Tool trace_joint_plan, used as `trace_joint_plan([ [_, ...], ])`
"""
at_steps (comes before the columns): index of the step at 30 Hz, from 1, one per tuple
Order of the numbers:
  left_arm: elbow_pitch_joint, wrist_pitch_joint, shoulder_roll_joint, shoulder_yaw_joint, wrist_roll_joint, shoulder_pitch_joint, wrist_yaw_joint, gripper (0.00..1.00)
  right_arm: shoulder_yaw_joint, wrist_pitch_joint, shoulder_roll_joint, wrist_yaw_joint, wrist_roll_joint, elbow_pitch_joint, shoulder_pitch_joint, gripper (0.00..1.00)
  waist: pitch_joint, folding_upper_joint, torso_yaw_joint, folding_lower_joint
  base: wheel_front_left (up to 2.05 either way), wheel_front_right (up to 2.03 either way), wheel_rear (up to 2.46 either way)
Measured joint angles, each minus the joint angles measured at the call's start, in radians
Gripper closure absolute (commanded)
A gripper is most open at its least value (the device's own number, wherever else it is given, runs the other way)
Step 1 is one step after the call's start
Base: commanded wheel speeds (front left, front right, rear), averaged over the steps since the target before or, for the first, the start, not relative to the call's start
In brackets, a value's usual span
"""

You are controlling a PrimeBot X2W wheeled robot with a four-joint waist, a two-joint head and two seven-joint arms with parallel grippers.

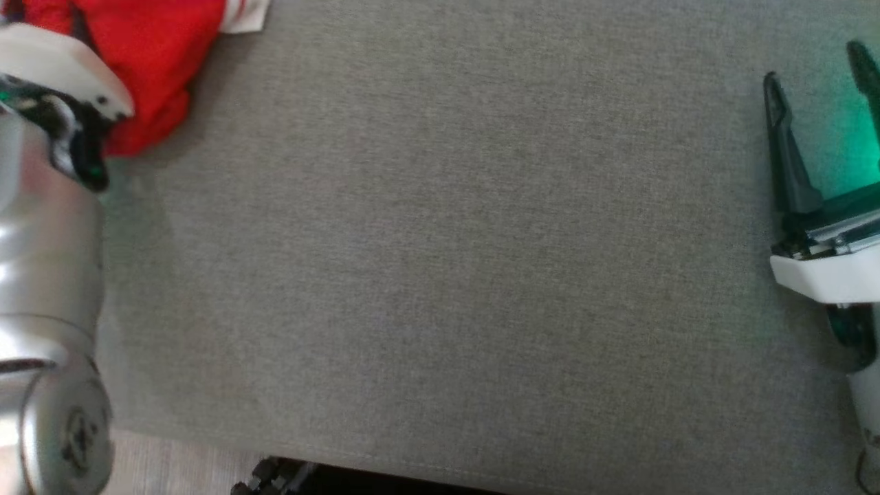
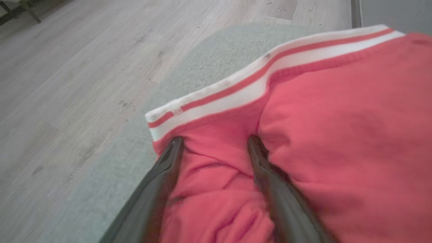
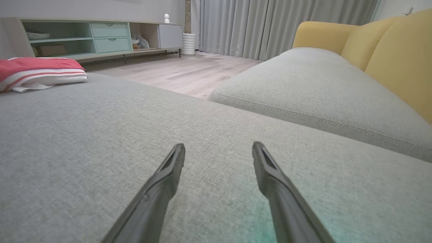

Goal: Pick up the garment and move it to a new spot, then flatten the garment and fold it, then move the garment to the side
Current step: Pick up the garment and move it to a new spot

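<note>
— Left gripper (image 2: pixel 215 140) rests spread on the garment (image 2: pixel 337 135), clasping nothing.
— Right gripper (image 3: pixel 218 145) gapes above bare cushion (image 3: pixel 101 135). Garment looks folded, at the cushion's far-left corner; seemingly a further shift remains.

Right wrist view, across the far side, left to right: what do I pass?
First the red garment with white stripes → low shelf unit with mint drawers → white ribbed cylinder → grey pleated curtains → yellow sofa backrest.
</note>
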Motion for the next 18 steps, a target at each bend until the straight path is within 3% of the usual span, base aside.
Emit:
trace_joint_plan([
  [1,0.010,-0.011,0.006,0.000,-0.001,-0.014,-0.007,0.25,0.000,-0.002,-0.001,0.000,0.000,-0.008,-0.003,0.00,0.009,0.0000,-0.005,0.0000,0.00,0.00,0.00],
  [2,0.016,-0.033,0.010,-0.001,-0.002,-0.024,-0.009,0.92,0.000,-0.007,-0.001,0.000,0.000,-0.012,-0.006,0.00,0.015,0.0000,-0.009,0.0001,0.00,0.00,0.00],
  [3,0.019,-0.059,0.012,-0.003,-0.001,-0.027,-0.012,1.00,0.001,-0.007,0.000,0.000,-0.001,-0.012,-0.011,0.00,0.019,0.0000,-0.013,0.0001,0.00,0.00,0.00],
  [11,0.035,-0.214,0.020,-0.076,0.066,-0.025,-0.007,1.00,0.021,-0.002,0.017,0.000,-0.001,0.069,-0.035,0.00,-0.050,-0.0001,-0.019,0.0004,0.00,0.00,0.00],
  [18,-0.053,-0.261,0.031,-0.165,0.119,-0.090,-0.042,1.00,0.045,0.011,0.116,0.000,0.009,0.145,0.036,0.00,-0.200,0.0000,-0.052,0.0003,0.00,0.00,0.00],
])
